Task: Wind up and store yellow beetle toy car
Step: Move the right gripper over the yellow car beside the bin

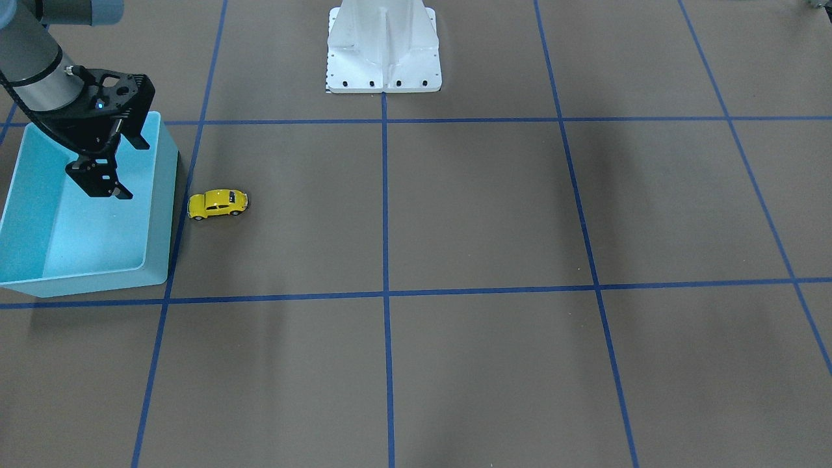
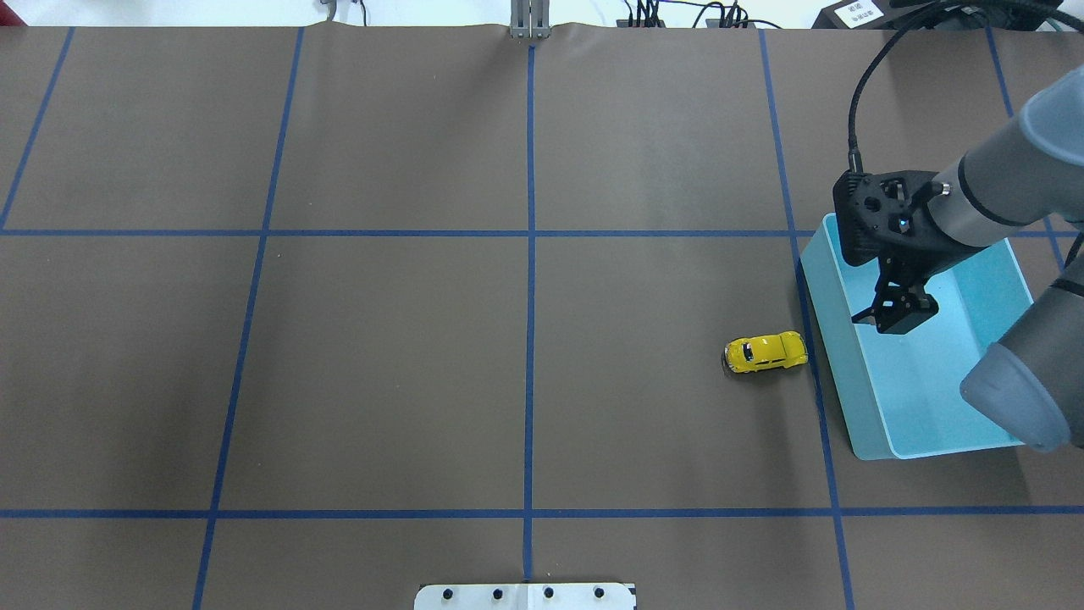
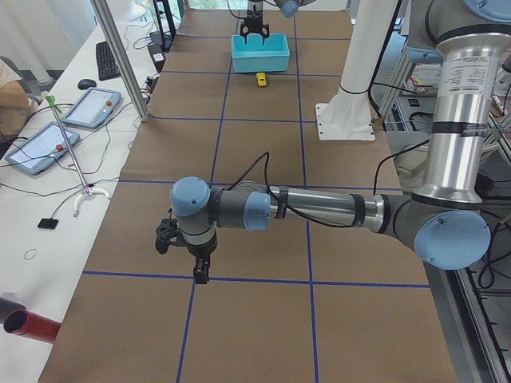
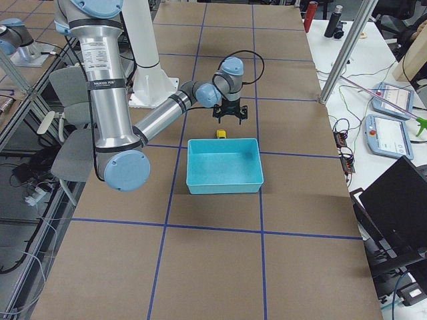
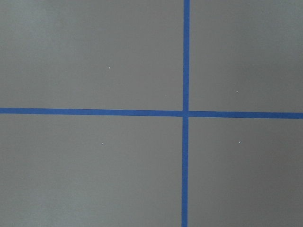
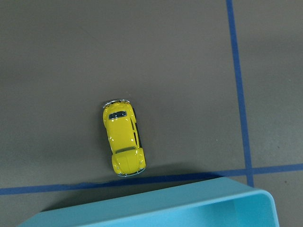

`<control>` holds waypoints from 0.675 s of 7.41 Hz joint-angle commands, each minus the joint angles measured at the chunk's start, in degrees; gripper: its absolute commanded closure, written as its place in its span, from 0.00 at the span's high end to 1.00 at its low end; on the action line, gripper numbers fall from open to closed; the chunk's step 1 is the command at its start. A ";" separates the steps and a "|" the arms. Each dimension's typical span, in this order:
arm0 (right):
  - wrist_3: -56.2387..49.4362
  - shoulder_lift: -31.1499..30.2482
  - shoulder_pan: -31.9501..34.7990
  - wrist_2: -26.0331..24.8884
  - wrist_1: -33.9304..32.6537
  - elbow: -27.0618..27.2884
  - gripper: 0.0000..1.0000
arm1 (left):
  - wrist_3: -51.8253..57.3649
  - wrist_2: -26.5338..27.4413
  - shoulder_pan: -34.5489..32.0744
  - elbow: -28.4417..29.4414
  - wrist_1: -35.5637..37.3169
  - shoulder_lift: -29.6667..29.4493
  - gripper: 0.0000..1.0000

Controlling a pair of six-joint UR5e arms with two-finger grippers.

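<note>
The yellow beetle toy car point(image 1: 218, 203) point(image 2: 765, 352) stands on its wheels on the brown table, just beside the long wall of the light blue bin point(image 1: 84, 283) point(image 2: 834, 373). The bin holds nothing that I can see. My right gripper point(image 1: 114, 175) point(image 2: 899, 315) hangs raised near the car and that wall, open, with nothing between its fingers. Its wrist view looks straight down on the car point(image 6: 123, 142) and the bin's rim point(image 6: 165, 208). My left gripper point(image 3: 198, 267) hovers low over a tape crossing far from the car; I cannot tell whether it is open or shut.
Blue tape lines divide the table into squares. The white robot base point(image 1: 383, 52) point(image 2: 525, 596) stands at the table's middle edge. A desk with tablets point(image 3: 92, 108) and a metal pole point(image 3: 120, 60) run along the far side.
</note>
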 commanded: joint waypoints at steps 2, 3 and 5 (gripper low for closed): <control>0.00 1.49 -4.98 -1.01 4.56 -4.80 1.00 | 0.28 0.52 -0.05 -1.58 0.03 0.15 1.00; 0.35 1.41 -6.12 -2.32 5.11 -5.08 1.00 | 0.28 0.44 -0.13 -2.72 0.12 1.37 1.00; 2.80 1.58 -8.75 -3.29 6.87 -6.22 1.00 | 0.19 0.27 -0.05 -3.26 0.12 1.83 1.00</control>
